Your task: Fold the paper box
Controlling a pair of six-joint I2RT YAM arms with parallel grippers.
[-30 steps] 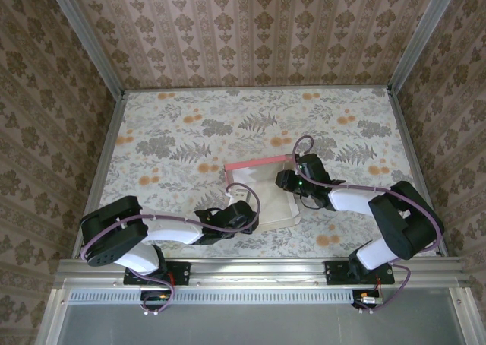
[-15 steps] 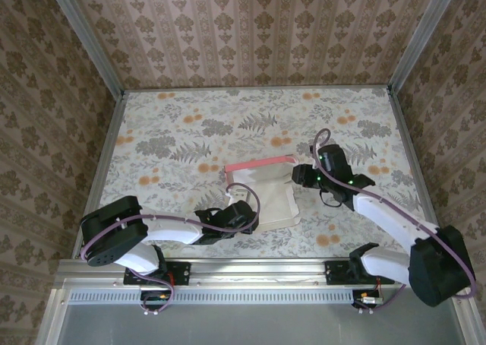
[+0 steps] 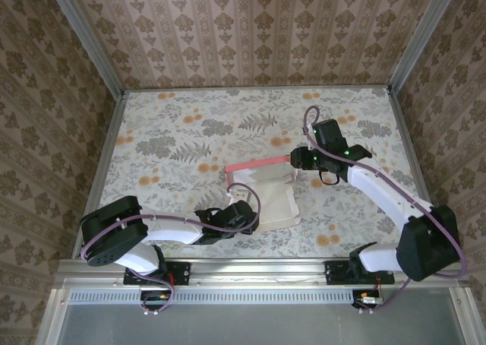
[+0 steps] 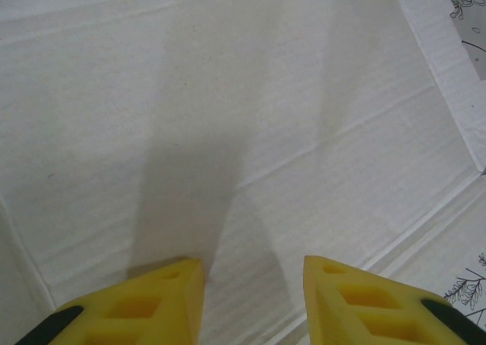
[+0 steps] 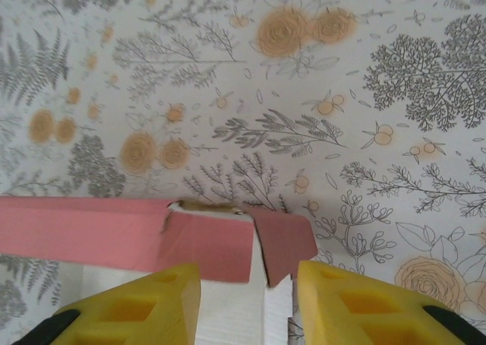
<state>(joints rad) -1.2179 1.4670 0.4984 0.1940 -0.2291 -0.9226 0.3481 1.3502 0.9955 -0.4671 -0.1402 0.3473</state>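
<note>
Pink paper box point(image 3: 269, 197) corner beneath the right tool point(image 3: 293, 159), arm outstretched.

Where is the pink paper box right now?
In the top view the paper box lies in the middle of the table, with the left gripper over its near-left part and the right gripper at its far-right corner.

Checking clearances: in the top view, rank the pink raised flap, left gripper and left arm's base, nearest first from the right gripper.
1. Pink raised flap, right beside the right gripper.
2. Left gripper, over the paper box.
3. Left arm's base, bottom left.
</note>
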